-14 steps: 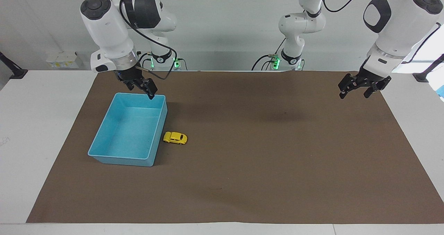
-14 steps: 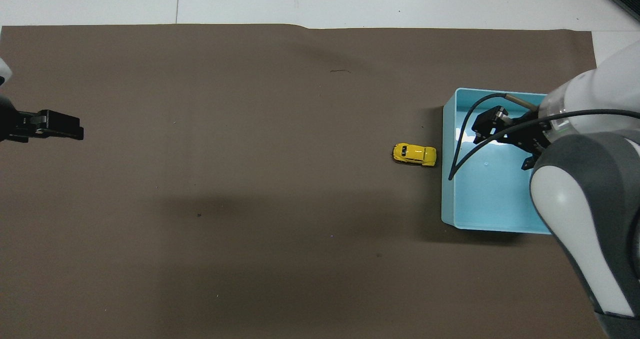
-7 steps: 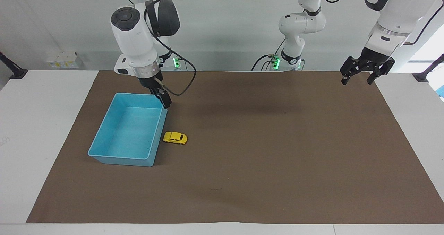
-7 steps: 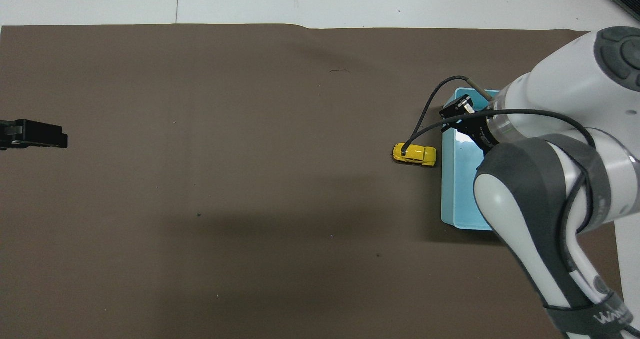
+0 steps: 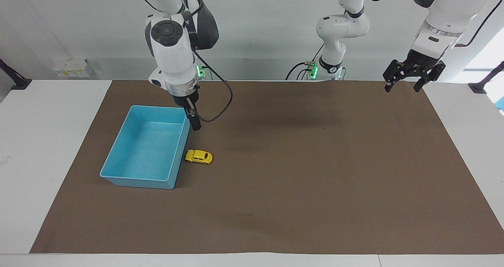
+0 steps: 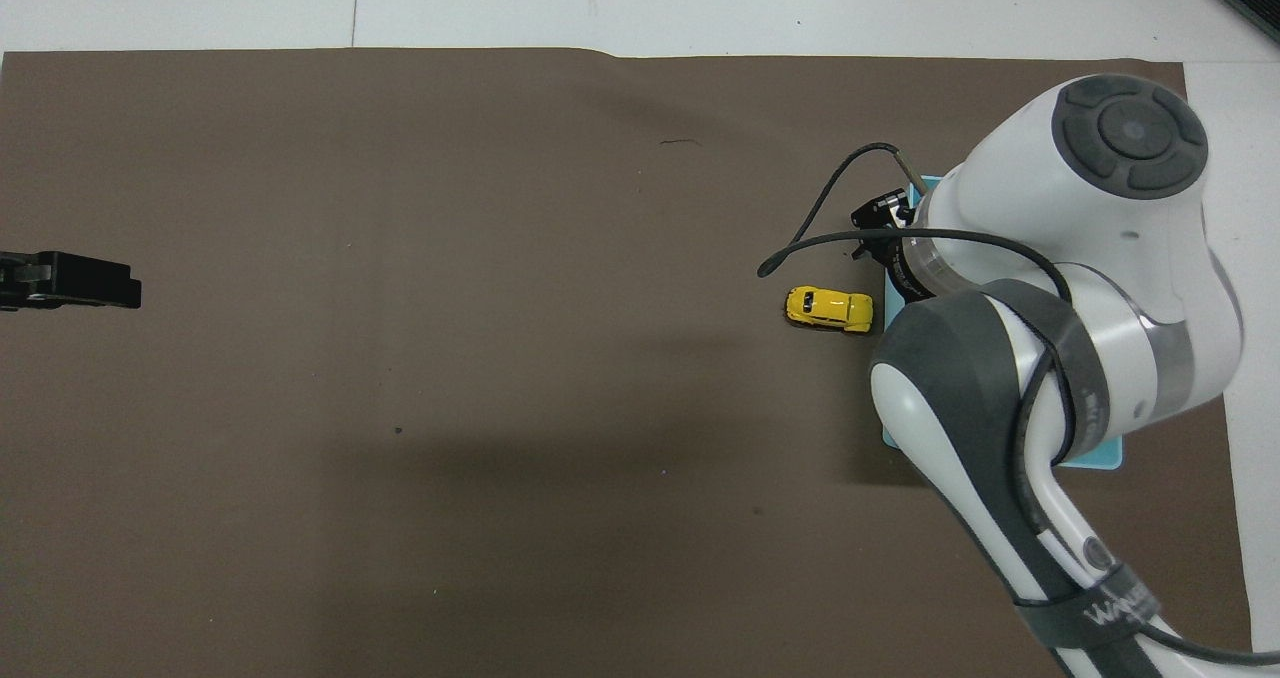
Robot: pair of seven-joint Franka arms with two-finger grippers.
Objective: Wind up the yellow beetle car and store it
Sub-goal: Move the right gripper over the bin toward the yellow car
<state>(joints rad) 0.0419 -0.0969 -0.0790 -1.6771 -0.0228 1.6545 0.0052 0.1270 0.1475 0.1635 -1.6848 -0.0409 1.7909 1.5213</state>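
Swinging away from over the inside of the blue bin since a second ago, the right pincer (image 5: 194, 122) is now hanging over the brown mat (image 5: 299, 180) just off the bin's corner, toward twelve o'clock of the yellow beetle car (image 5: 199, 156) in the facing view. It is pointing down edge-on, so I cannot tell from the fingers alone how they are standing; it is carrying nothing. In the overhead view the right pincer (image 6: 880, 226) is showing only partly under its own white arm, which is covering most of the bin.

The car is sitting on the mat on its wheels, just beside the bin's long wall and apart from it, on the side toward the left arm's end of the counter (image 5: 47, 141).

The left pincer (image 5: 409, 78) is waiting raised over the middle of the mat's edge at the left arm's end, jaws spread and empty, having lifted slightly.
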